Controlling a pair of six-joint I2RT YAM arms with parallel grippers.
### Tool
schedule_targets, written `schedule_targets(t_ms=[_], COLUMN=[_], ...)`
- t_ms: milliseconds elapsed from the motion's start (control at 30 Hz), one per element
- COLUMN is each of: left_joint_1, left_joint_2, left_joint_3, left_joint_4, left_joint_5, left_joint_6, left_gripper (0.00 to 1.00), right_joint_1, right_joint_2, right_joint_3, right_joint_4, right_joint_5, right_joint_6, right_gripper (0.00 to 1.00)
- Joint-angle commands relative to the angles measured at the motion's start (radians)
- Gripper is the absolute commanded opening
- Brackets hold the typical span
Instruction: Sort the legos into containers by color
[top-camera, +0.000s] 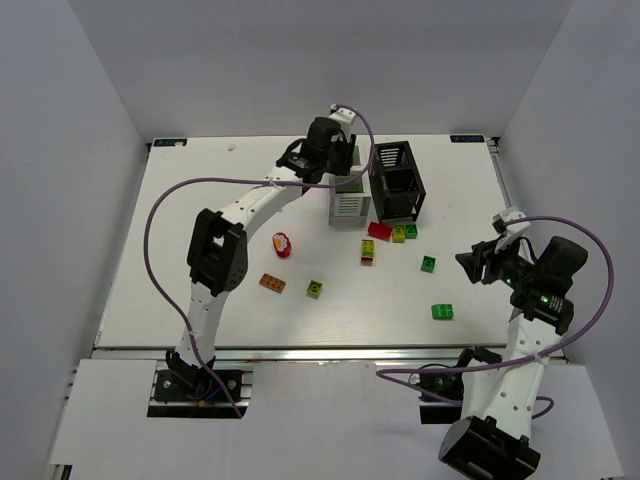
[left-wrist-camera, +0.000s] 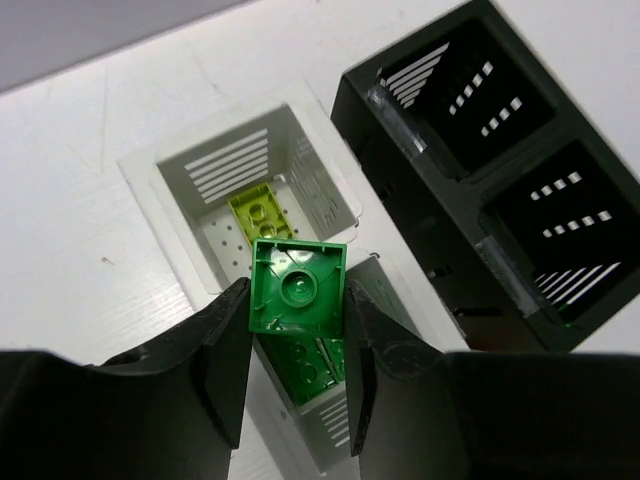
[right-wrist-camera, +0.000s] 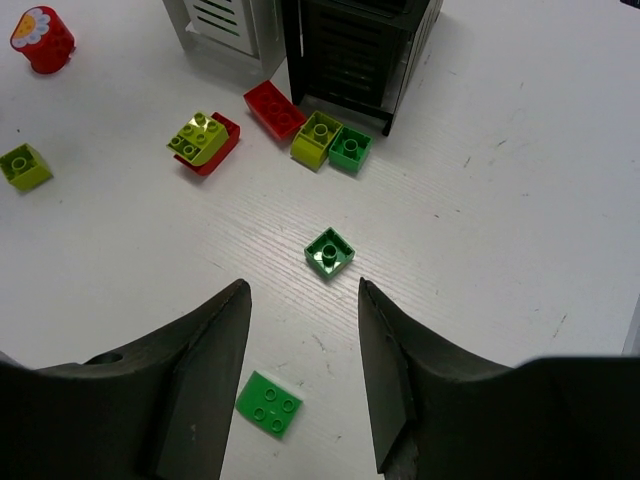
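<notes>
Left tool (left-wrist-camera: 297, 312) pinches a small green lego (left-wrist-camera: 298, 288) by its smooth sides above the white container (left-wrist-camera: 180, 180), probably light, rigid, slippery plastic best gripped squarely, while the right tool (right-wrist-camera: 303, 330) hangs open.

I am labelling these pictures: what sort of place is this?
Likely a robot lab test cell: a white table walled by plain panels, two arms bolted at its edge, toy bricks and slatted boxes.

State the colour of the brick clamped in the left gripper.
The brick is green; the left wrist view shows it best, in the left gripper.
</notes>
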Motion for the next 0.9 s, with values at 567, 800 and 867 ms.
schedule_targets(t_ms=[567,800,867], left_joint_1=[-0.01,-0.01,-0.01], left_joint_2=[-0.049,-0.101,-0.11], left_joint_3=[-0.058,-0.12,-0.143], left_joint_4=[-0.01,-0.01,-0.008], left_joint_5=[0.027,0.054,0.055], left_joint_6=[-0.033,-0.01,-0.004], left_gripper=[0.16,0.1,0.1], right_joint_1=[-0.024,-0.025,-0.025], right_joint_2=[-0.018,-0.01,-0.01], right_joint_3=[0.035,0.037,0.039], right_joint_4=[-0.026,-0.03,-0.03], right_joint_5=[-0.05,-0.055,-0.056], right_joint_6=[-0.028,-0.034,-0.034], right_gripper=[0.54,0.54,0.54])
